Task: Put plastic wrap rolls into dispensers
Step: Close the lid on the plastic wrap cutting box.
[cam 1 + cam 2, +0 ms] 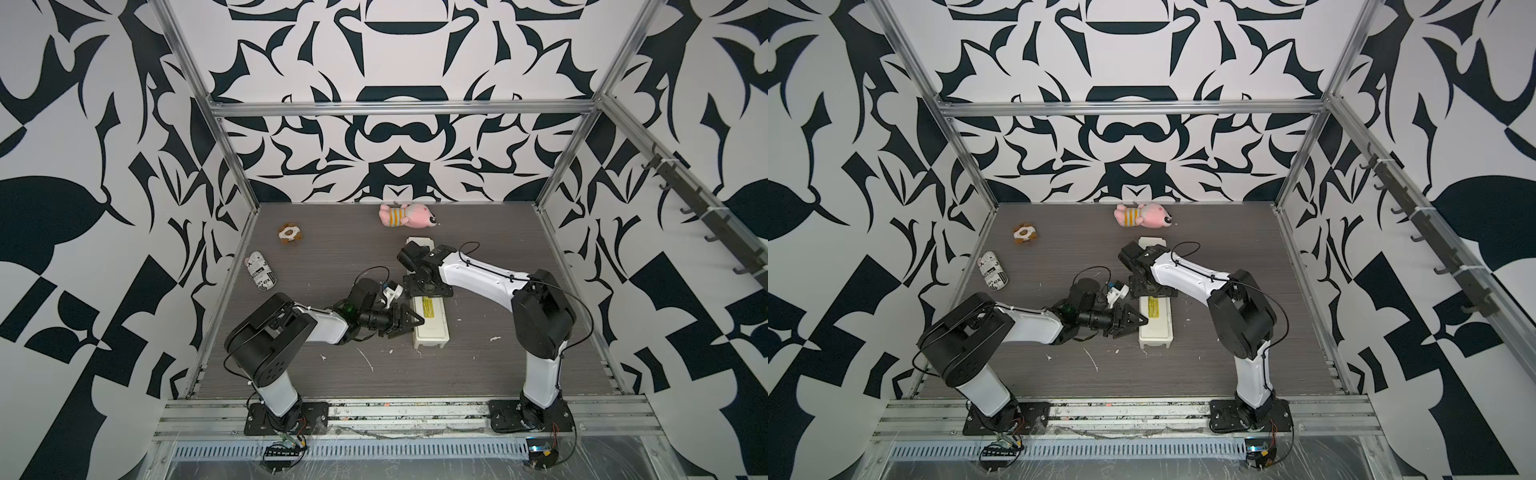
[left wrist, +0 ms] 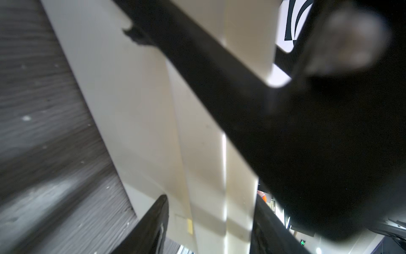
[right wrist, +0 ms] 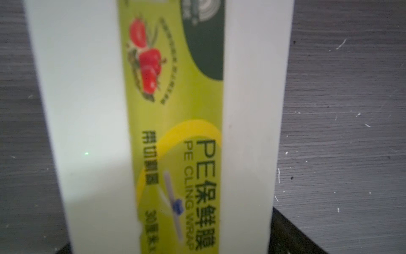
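The cream-white dispenser [image 1: 430, 330] [image 1: 1156, 332] lies lengthwise on the grey table, lid down, its yellow label facing up. My left gripper [image 1: 415, 324] [image 1: 1141, 322] comes in from the left near the dispenser's front end. In the left wrist view its fingers [image 2: 153, 224] are open at the dispenser's cream long side [image 2: 136, 110]. My right gripper [image 1: 428, 286] [image 1: 1152, 287] points straight down over the dispenser's middle. In the right wrist view the labelled box [image 3: 87, 110] fills the gap between wide-open jaws. The plastic wrap roll is out of view.
A pink plush [image 1: 407, 215] lies at the back. A small brown-and-white toy [image 1: 289, 235] and a newsprint-patterned cylinder [image 1: 261, 272] sit at the left. White scraps dot the table's front. The right arm's black gripper body [image 2: 219, 72] crosses close above the left gripper.
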